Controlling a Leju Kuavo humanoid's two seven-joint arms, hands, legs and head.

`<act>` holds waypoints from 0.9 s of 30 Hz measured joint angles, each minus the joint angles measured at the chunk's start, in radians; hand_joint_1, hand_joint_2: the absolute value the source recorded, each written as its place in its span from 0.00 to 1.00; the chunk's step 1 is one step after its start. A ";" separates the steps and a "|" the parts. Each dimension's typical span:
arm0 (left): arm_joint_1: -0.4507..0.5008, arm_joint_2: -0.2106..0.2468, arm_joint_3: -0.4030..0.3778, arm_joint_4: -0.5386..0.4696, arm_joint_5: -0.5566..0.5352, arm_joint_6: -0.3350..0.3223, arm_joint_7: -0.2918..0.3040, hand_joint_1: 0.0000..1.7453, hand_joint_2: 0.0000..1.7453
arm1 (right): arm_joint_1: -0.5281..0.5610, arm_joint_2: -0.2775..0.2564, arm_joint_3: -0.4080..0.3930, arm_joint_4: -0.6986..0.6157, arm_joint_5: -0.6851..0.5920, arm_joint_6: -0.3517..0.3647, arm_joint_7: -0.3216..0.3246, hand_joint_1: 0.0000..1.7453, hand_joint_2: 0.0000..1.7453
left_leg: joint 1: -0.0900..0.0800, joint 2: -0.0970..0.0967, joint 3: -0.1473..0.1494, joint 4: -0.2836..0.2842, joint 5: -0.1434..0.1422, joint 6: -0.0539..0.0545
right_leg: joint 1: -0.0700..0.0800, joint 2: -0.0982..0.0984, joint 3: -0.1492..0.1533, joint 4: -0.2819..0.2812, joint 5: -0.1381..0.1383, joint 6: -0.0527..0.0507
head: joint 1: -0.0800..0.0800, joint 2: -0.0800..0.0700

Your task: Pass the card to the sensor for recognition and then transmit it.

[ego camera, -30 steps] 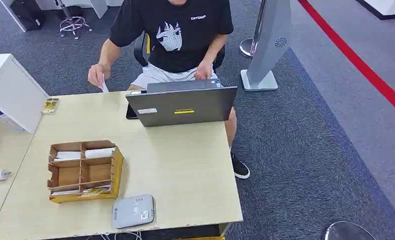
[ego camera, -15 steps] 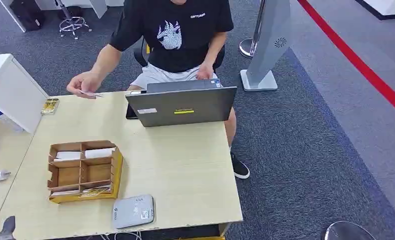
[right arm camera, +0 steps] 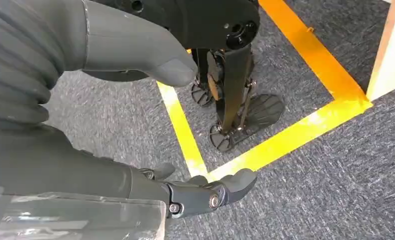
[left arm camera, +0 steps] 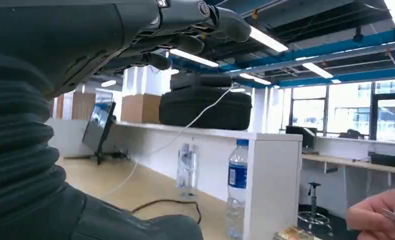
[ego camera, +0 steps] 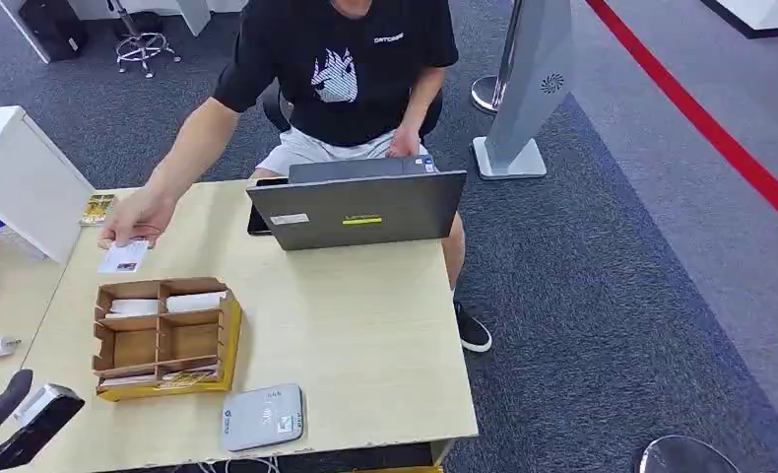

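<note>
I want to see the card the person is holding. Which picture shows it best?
The head view: the card lies flat to the camera in the person's hand, above the table. The left wrist view catches just its edge at the picture's border. The right wrist view looks at the floor.

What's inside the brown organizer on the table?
The organizer holds white cards in its two back compartments and a flat stack in the front slot. The middle compartments look empty, with their bare brown bottoms in view.
</note>
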 joint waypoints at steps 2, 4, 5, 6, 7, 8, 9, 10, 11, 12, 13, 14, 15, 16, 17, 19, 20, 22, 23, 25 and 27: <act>-0.022 0.034 -0.022 0.009 -0.060 0.002 0.027 0.00 1.00 | -0.002 -0.003 0.014 0.000 -0.006 0.000 0.007 0.00 1.00 | 0.000 0.000 0.000 0.000 0.000 0.000 | 0.000 0.000 0.000 0.000 0.000 0.000 | 0.000 0.000; -0.046 0.064 -0.046 0.015 -0.125 0.005 0.054 0.00 1.00 | -0.002 -0.007 0.027 0.000 -0.013 0.000 0.011 0.00 1.00 | 0.000 0.000 0.000 0.000 0.000 -0.001 | 0.000 0.000 0.000 0.000 0.000 0.000 | 0.000 0.000; -0.057 0.077 -0.057 0.017 -0.151 0.005 0.064 0.00 1.00 | -0.003 -0.008 0.034 0.000 -0.016 0.000 0.013 0.00 1.00 | 0.000 0.000 0.000 0.000 0.000 -0.001 | 0.000 0.000 0.000 0.000 0.000 0.000 | 0.000 0.000; -0.068 0.091 -0.070 0.019 -0.179 0.006 0.075 0.00 1.00 | -0.003 -0.011 0.041 0.000 -0.018 -0.001 0.016 0.00 1.00 | 0.000 0.000 0.000 0.000 0.000 -0.001 | 0.000 0.000 0.000 0.000 0.000 0.000 | 0.000 0.000; -0.080 0.104 -0.084 0.021 -0.206 0.007 0.088 0.00 1.00 | -0.003 -0.012 0.047 0.000 -0.019 -0.002 0.017 0.00 1.00 | 0.000 0.000 0.000 0.000 0.000 -0.001 | 0.000 0.000 0.000 0.000 0.000 0.000 | 0.000 0.000; -0.090 0.122 -0.097 0.025 -0.238 0.009 0.100 0.00 1.00 | -0.004 -0.013 0.053 0.000 -0.022 -0.002 0.018 0.00 1.00 | 0.000 0.000 0.000 0.000 0.000 -0.001 | 0.000 0.000 0.000 0.000 0.001 -0.001 | 0.000 0.000; -0.101 0.133 -0.110 0.027 -0.265 0.011 0.113 0.77 1.00 | -0.004 -0.015 0.061 0.000 -0.025 -0.003 0.019 0.00 1.00 | 0.000 0.000 0.000 0.000 0.001 -0.001 | 0.000 0.000 0.000 0.000 0.001 -0.001 | 0.000 0.000; -0.112 0.149 -0.124 0.030 -0.297 0.014 0.126 1.00 1.00 | -0.004 -0.016 0.069 0.000 -0.029 -0.003 0.021 0.00 1.00 | 0.000 0.000 0.000 0.000 0.001 -0.001 | 0.000 0.000 0.000 0.000 0.001 -0.001 | 0.000 0.000; -0.122 0.158 -0.135 0.032 -0.322 0.016 0.136 1.00 1.00 | -0.005 -0.017 0.074 0.000 -0.031 -0.003 0.022 0.00 1.00 | 0.000 0.000 0.000 0.000 0.001 -0.001 | 0.000 0.000 0.000 0.000 0.001 -0.001 | 0.000 0.000; -0.133 0.172 -0.148 0.034 -0.351 0.018 0.148 1.00 1.00 | -0.006 -0.018 0.081 0.000 -0.034 -0.003 0.025 0.00 1.00 | 0.000 0.000 0.000 0.000 0.001 -0.001 | 0.000 0.000 0.000 0.000 0.001 -0.001 | 0.000 0.000; -0.142 0.182 -0.162 0.036 -0.379 0.021 0.159 1.00 1.00 | -0.007 -0.020 0.089 0.000 -0.037 -0.004 0.027 0.00 1.00 | 0.000 0.000 0.000 0.000 0.001 -0.001 | 0.000 0.000 0.000 0.000 0.001 -0.001 | 0.000 0.000; -0.148 0.195 -0.178 0.037 -0.410 0.027 0.172 1.00 1.00 | -0.007 -0.021 0.095 0.000 -0.039 -0.005 0.028 0.00 1.00 | 0.000 0.000 0.000 0.000 0.001 -0.001 | 0.000 0.000 0.000 0.000 0.001 -0.001 | 0.000 0.000; -0.155 0.206 -0.193 0.040 -0.439 0.034 0.184 1.00 1.00 | -0.008 -0.024 0.102 0.000 -0.040 -0.008 0.028 0.00 1.00 | 0.000 0.000 0.000 0.000 0.001 -0.001 | 0.000 0.000 0.000 0.000 0.001 -0.001 | 0.000 0.000; -0.159 0.214 -0.203 0.041 -0.464 0.038 0.195 1.00 1.00 | -0.008 -0.024 0.109 0.000 -0.042 -0.011 0.030 0.00 1.00 | 0.000 0.000 0.000 0.000 0.001 -0.001 | 0.000 0.000 0.000 0.000 0.001 -0.001 | 0.000 0.000; -0.162 0.223 -0.212 0.043 -0.486 0.048 0.207 1.00 1.00 | -0.008 -0.025 0.115 0.000 -0.046 -0.013 0.031 0.00 1.00 | 0.000 0.000 0.000 0.000 0.001 -0.001 | 0.000 0.000 0.000 0.000 0.001 -0.001 | 0.000 0.000; -0.167 0.234 -0.226 0.046 -0.490 0.055 0.218 1.00 1.00 | -0.009 -0.026 0.123 0.000 -0.049 -0.014 0.032 0.00 1.00 | 0.000 0.000 0.000 0.000 0.001 -0.001 | 0.000 0.000 0.000 0.000 0.001 -0.001 | 0.000 0.000; -0.169 0.238 -0.232 0.047 -0.491 0.056 0.219 1.00 1.00 | -0.009 -0.026 0.126 0.000 -0.049 -0.015 0.032 0.00 1.00 | 0.000 0.000 0.000 0.000 0.001 -0.001 | 0.000 0.000 0.000 0.000 0.001 -0.001 | 0.000 0.000; -0.175 0.245 -0.239 0.050 -0.491 0.061 0.223 1.00 1.00 | -0.009 -0.027 0.133 0.000 -0.049 -0.015 0.032 0.00 1.00 | 0.000 0.000 0.000 0.000 0.001 -0.001 | 0.000 0.000 0.000 0.000 0.001 -0.001 | 0.000 0.000; -0.178 0.248 -0.241 0.051 -0.492 0.063 0.224 1.00 1.00 | -0.009 -0.027 0.135 0.000 -0.049 -0.015 0.032 0.00 1.00 | 0.000 0.000 0.000 0.000 0.001 -0.001 | 0.000 0.000 0.000 0.000 0.001 -0.001 | 0.000 0.000; -0.182 0.252 -0.247 0.052 -0.492 0.065 0.224 1.00 1.00 | -0.009 -0.028 0.139 0.000 -0.049 -0.015 0.032 0.00 1.00 | 0.000 0.000 0.000 0.000 0.001 -0.001 | 0.000 0.000 0.000 0.000 0.001 -0.001 | 0.000 0.000; -0.186 0.256 -0.252 0.053 -0.492 0.065 0.224 1.00 1.00 | -0.009 -0.029 0.140 0.000 -0.049 -0.015 0.032 0.00 1.00 | 0.000 0.000 0.000 0.000 0.001 -0.001 | 0.000 0.000 0.000 0.000 0.001 -0.001 | 0.000 0.000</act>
